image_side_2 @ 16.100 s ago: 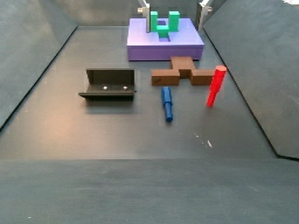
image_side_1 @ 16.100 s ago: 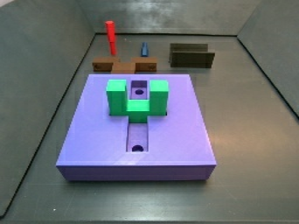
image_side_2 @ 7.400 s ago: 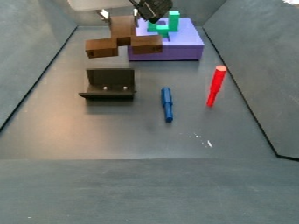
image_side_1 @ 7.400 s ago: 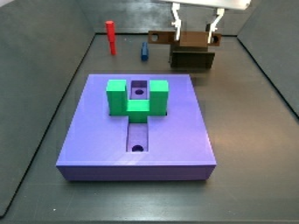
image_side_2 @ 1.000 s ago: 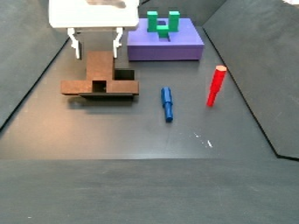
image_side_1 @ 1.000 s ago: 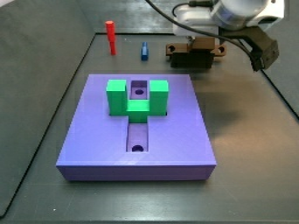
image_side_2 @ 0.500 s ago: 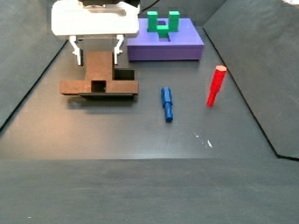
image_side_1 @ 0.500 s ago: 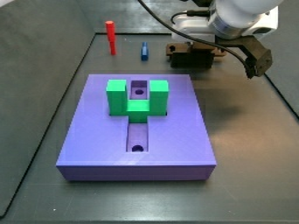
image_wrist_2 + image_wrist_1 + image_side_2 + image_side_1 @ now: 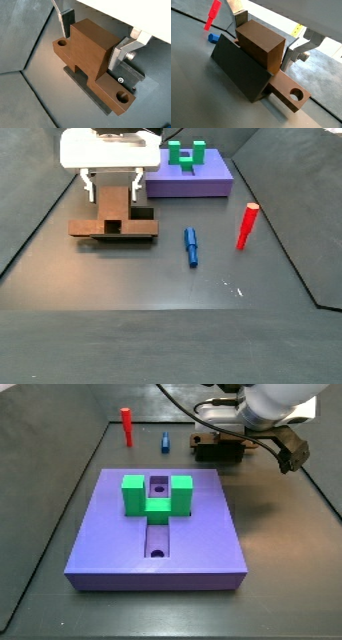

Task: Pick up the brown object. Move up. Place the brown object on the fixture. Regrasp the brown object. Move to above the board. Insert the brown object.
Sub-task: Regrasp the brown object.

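The brown object (image 9: 114, 216) lay across the fixture (image 9: 127, 234). The claw (image 9: 112, 190) slanted down at its 12 o'clock end, fingers (image 9: 65, 23) straddling the bar, spread, not clamping it.

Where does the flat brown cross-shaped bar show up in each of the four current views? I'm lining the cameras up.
Wrist view: the flat brown cross-shaped bar fills the centre, above the dark bracket fixture.
Wrist view: the bar runs diagonally across the centre.
Side view: small at the far end, under the gripper.
Side view: on the left half, below the gripper.
Shared landmark: the fixture bearing the bar.
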